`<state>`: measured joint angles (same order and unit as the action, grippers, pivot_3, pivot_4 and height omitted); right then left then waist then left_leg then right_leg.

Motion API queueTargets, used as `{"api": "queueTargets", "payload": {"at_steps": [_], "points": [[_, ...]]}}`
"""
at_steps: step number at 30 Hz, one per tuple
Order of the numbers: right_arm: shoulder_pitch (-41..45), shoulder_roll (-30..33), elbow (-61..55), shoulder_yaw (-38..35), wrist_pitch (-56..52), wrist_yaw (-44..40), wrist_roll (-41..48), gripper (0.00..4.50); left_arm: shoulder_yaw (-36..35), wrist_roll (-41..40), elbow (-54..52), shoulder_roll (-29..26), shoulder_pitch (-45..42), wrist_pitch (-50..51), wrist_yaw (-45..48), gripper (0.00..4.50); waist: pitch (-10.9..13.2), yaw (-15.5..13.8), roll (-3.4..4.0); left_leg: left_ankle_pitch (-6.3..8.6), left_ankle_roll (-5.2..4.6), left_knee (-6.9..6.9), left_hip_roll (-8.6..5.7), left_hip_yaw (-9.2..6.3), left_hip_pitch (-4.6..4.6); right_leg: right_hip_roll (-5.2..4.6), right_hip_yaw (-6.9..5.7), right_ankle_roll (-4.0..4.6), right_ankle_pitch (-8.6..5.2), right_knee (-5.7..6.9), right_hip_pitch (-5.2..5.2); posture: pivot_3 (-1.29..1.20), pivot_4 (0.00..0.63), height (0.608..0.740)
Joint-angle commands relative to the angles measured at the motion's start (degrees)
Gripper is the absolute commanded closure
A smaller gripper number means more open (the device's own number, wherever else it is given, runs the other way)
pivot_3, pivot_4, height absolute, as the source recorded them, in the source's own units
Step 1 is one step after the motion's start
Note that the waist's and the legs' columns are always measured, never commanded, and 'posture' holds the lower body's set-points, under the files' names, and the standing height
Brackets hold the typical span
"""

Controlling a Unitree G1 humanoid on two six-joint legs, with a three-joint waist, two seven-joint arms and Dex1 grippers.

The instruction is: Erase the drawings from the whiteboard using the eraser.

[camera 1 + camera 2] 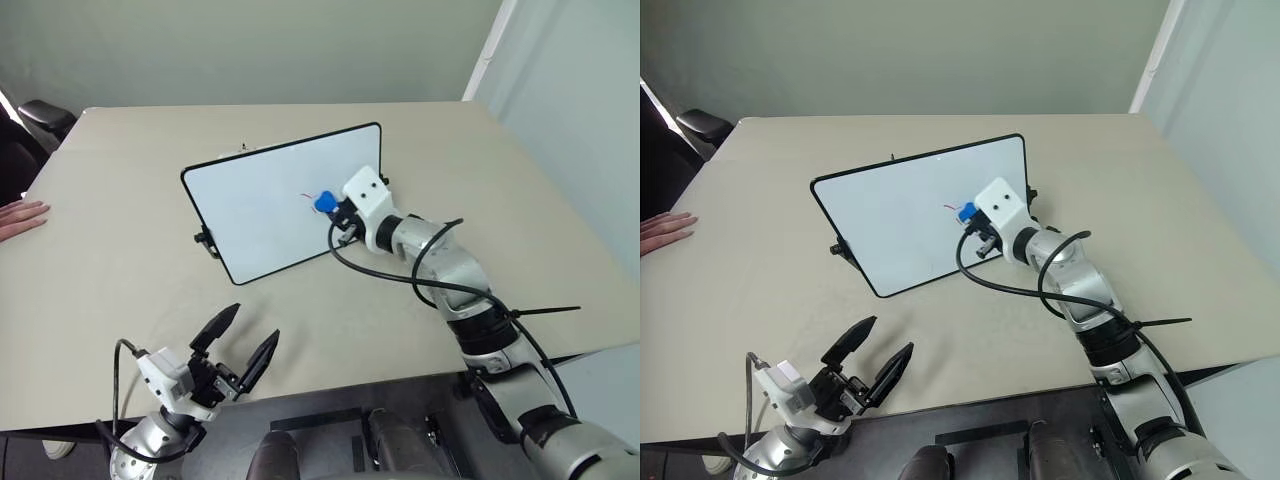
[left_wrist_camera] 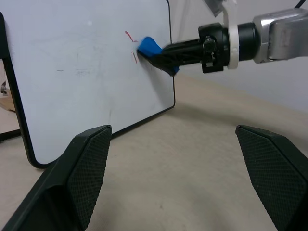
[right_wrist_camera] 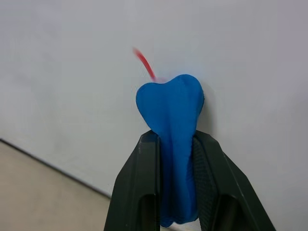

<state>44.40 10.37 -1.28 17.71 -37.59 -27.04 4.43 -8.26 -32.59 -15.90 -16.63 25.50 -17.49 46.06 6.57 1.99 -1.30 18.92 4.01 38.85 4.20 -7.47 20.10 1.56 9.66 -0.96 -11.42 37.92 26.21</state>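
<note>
The whiteboard [image 1: 270, 205] stands tilted on the beige table, black-rimmed. Short red strokes of the drawings [image 2: 128, 36] remain near its right side. My right gripper [image 1: 333, 207] is shut on the blue eraser [image 1: 325, 202], whose tip presses against the board right beside the red marks. In the right wrist view the eraser [image 3: 171, 110] is squeezed between both black fingers [image 3: 137, 183], with one red stroke [image 3: 144, 62] just past it. My left gripper [image 1: 240, 345] hovers open near the table's front edge, well short of the board, holding nothing.
A person's hand [image 1: 20, 218] rests on the table at the far left edge. A black chair [image 1: 45, 118] stands beyond the table's back left corner. A black cable [image 1: 400, 275] loops along my right arm. A pale wall rises at the right.
</note>
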Motion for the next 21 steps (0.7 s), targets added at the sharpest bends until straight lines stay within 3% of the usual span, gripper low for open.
{"api": "queueTargets", "payload": {"at_steps": [1,9,21], "points": [[2.12,-1.2,-2.05,1.02,2.95,-1.73,-0.06,3.68,-0.22,-0.65,-2.44,0.26,0.39,-0.53,0.12,0.0,0.0,-0.07,0.0,0.0,0.0,-0.02,0.0,0.0,0.0,0.0,0.0,0.0,0.0,-0.01,0.01,0.0,0.15,0.74],[1.67,-1.77,-0.37,1.76,3.6,-1.77,-1.46,3.68,-0.23,-0.64,-2.54,0.29,0.66,-0.62,0.09,0.0,0.0,-0.46,-0.01,0.02,0.04,-0.01,0.0,0.01,0.06,-0.07,0.0,-0.01,-0.06,-0.08,0.02,0.0,0.15,0.74],[-1.53,0.37,0.9,-2.99,-1.5,1.44,-2.39,3.68,-0.27,-0.66,-2.21,0.18,0.2,-0.4,0.09,0.0,-0.01,-0.85,-0.02,0.01,0.04,0.13,0.0,0.0,-0.02,-0.06,0.0,0.01,-0.04,-0.06,-0.21,0.0,0.15,0.74]]}}
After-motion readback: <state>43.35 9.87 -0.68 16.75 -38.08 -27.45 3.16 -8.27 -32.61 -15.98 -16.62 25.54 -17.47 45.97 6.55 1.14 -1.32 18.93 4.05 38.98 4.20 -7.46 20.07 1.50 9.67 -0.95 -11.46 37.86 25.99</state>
